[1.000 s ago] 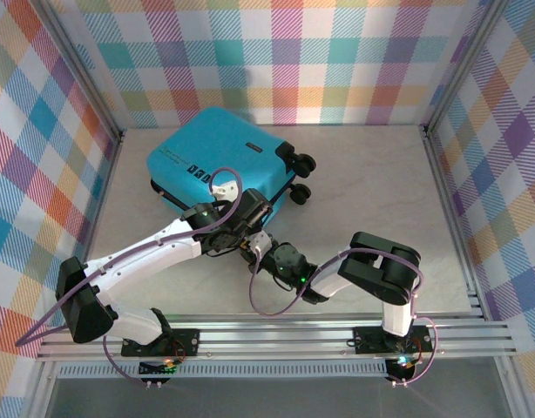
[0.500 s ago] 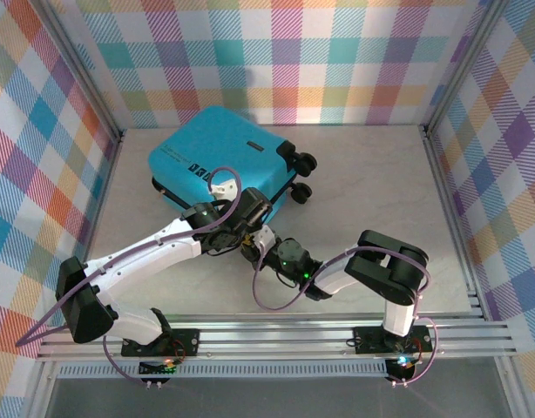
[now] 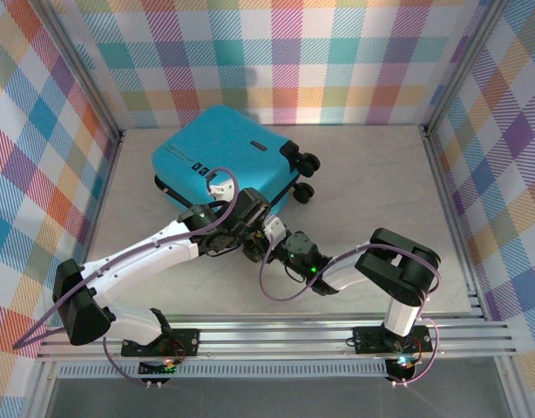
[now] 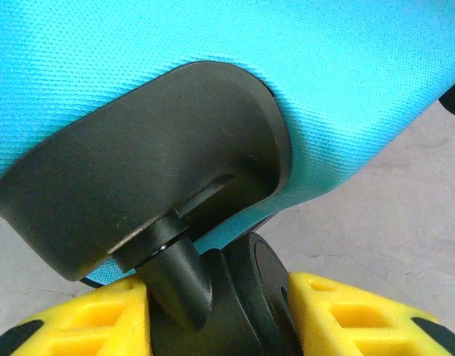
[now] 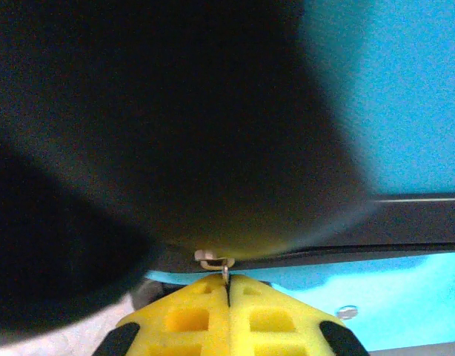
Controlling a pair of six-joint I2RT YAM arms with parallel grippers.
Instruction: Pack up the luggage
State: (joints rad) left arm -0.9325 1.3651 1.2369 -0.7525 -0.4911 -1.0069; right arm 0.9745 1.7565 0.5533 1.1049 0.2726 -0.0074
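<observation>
**op_yam:** Turquoise luggage (image 3: 228, 161) is lying flat and closed at the far left of the tabletop (image 3: 381, 192), with its wheels (image 3: 302, 163) pointing right. From overhead I see both arms crowded at its near edge, but not what they're gripping.

**benchrat:** Wrist cams any better?

**op_yam:** Yeah. The left end effector (image 4: 216, 319) is partway open. Its yellow fingers (image 4: 72, 322) sit either side of a black caster (image 4: 242, 289), right up against it, but I can't tell if it's actually clamped. The right end effector (image 5: 229, 288) is closed tight, nipping a small metal zipper pull (image 5: 224, 271) by the black zipper band (image 5: 413, 222). A big dark blur covers most of that view.

**benchrat:** And the room?

**op_yam:** Pale stone-look top, pastel plaid walls (image 3: 285, 52) on three sides, and an aluminium rail (image 3: 276, 335) along the near edge where the arms bolt on.
</observation>
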